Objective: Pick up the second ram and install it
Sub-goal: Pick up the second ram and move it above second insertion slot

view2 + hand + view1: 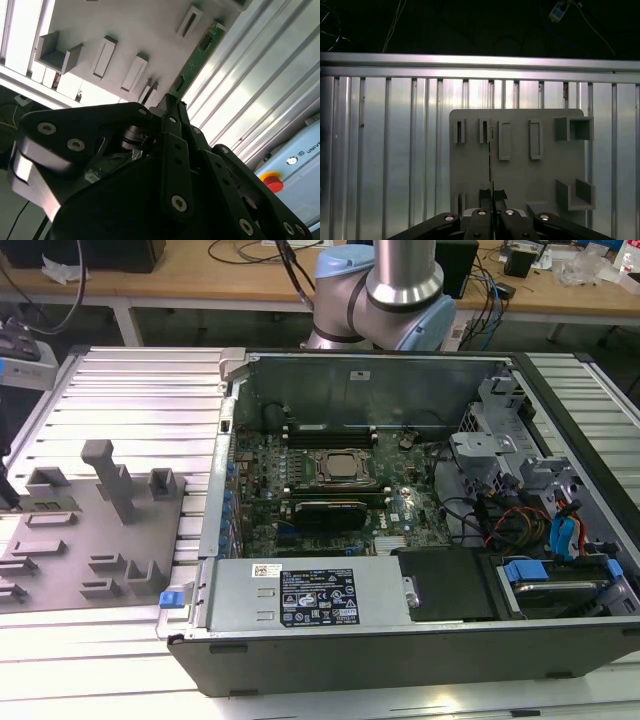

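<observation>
The gripper (492, 196) is seen with its fingers drawn in against the two flat faces of the second ram (491, 160), and is judged to be clamped on it. The stick is held in the air above the grey holder tray (520, 175). Its long axis is run straight out from between the fingertips, parallel to the ribs of the metal bed (395, 150).
</observation>
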Robot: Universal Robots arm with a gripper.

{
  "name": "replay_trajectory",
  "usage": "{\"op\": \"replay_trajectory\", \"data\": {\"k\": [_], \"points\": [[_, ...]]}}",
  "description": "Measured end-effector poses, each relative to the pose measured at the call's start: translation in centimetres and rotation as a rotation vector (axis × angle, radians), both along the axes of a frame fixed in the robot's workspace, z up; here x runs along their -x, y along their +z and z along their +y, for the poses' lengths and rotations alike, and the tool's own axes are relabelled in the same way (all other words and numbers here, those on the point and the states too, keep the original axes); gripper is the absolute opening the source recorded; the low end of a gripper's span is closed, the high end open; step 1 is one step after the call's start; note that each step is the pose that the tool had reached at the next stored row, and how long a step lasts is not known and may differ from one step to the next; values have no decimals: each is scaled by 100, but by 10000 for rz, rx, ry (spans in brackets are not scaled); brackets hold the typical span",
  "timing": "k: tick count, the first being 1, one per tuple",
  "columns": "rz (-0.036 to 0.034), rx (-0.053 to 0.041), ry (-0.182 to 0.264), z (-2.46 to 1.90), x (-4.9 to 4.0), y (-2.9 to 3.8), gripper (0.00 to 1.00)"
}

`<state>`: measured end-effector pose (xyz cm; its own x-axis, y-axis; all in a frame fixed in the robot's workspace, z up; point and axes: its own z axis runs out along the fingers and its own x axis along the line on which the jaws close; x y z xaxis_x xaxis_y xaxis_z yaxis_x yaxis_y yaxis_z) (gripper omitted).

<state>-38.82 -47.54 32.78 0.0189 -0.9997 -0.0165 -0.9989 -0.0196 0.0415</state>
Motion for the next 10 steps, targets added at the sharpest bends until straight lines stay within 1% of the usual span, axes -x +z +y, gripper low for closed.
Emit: {"op": "replay_trajectory", "data": {"k": [5,10], "points": [[1,0,0,0,0,41,13],[1,0,-1,1,0,101,13]]}}
